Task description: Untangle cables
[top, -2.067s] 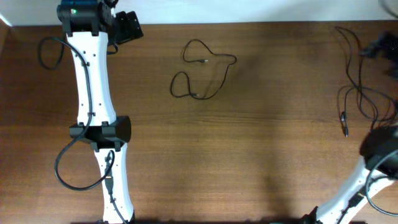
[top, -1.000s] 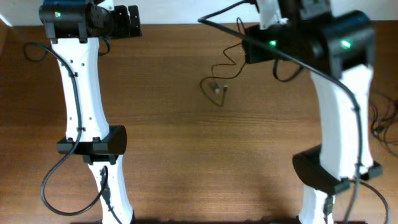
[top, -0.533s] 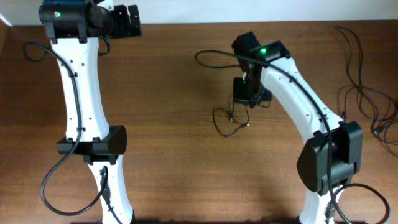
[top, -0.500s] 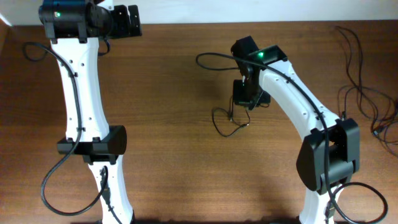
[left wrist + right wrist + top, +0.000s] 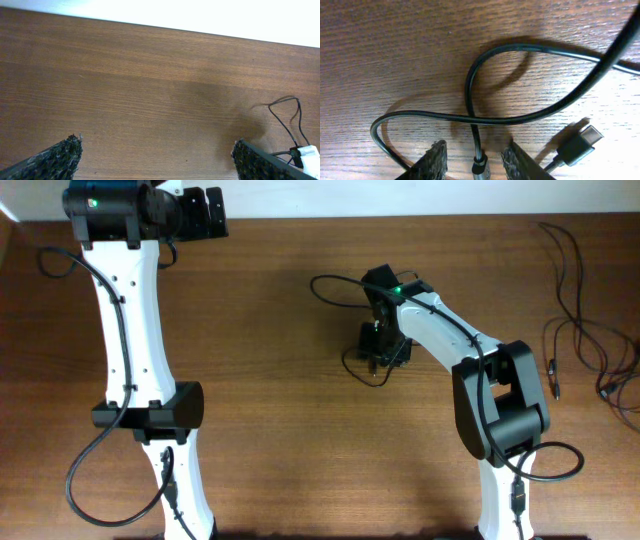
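One thin black cable (image 5: 470, 82) lies in loops on the wooden table (image 5: 300, 430). My right gripper (image 5: 477, 161) is low over it, open, its fingertips (image 5: 438, 158) on either side of a silver-tipped plug end (image 5: 480, 167) with a gap on both sides. A second plug (image 5: 577, 145) lies to the right. From overhead, the right gripper (image 5: 383, 350) sits mid-table, with the cable's loop (image 5: 330, 277) trailing to the lower left. My left gripper (image 5: 207, 218) is at the far left back, wide open (image 5: 160, 161) over bare wood.
More black cables (image 5: 580, 310) are bunched along the table's right edge. The left wrist view catches a loop of cable (image 5: 290, 120) at its right side. The white wall runs along the table's far edge.
The right arm came down from high over the table to the cable. Its jaws are closing around the plug end, and the cable now rests on the wood. The left arm is still.
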`<state>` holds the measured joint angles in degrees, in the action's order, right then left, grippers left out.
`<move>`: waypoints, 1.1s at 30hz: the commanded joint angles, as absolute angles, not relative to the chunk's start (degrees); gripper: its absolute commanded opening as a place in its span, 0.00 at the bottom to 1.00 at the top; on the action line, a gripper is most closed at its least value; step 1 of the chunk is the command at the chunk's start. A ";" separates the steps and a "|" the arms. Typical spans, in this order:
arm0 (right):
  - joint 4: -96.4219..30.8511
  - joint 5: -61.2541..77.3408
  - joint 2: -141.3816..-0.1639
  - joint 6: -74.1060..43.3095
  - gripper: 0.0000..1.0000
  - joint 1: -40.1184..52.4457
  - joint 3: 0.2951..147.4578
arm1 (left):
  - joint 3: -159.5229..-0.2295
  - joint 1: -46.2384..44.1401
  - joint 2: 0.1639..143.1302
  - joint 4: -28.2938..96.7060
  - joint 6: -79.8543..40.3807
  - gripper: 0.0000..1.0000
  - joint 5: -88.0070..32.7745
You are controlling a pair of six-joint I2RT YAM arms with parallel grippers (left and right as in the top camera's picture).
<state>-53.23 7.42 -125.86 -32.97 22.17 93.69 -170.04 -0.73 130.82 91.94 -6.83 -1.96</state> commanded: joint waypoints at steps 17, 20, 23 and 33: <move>-50.30 -2.26 -131.39 -27.24 0.49 16.78 108.53 | -169.84 -0.73 130.69 92.01 -6.13 0.99 -1.76; -47.92 -2.20 -132.75 -27.05 0.78 15.99 108.53 | -169.84 -0.75 130.69 91.77 -6.13 0.99 -1.76; -56.71 -1.98 -134.32 -35.68 0.77 15.99 108.53 | -169.84 -0.75 130.72 91.81 -6.13 0.99 -1.76; -62.52 0.80 -134.43 -39.44 0.60 16.10 106.69 | -169.84 -0.75 130.72 92.29 -6.13 0.99 -1.78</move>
<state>-62.85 0.47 -133.80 -39.05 16.36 107.61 -169.97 -0.73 130.82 92.31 -6.83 -1.96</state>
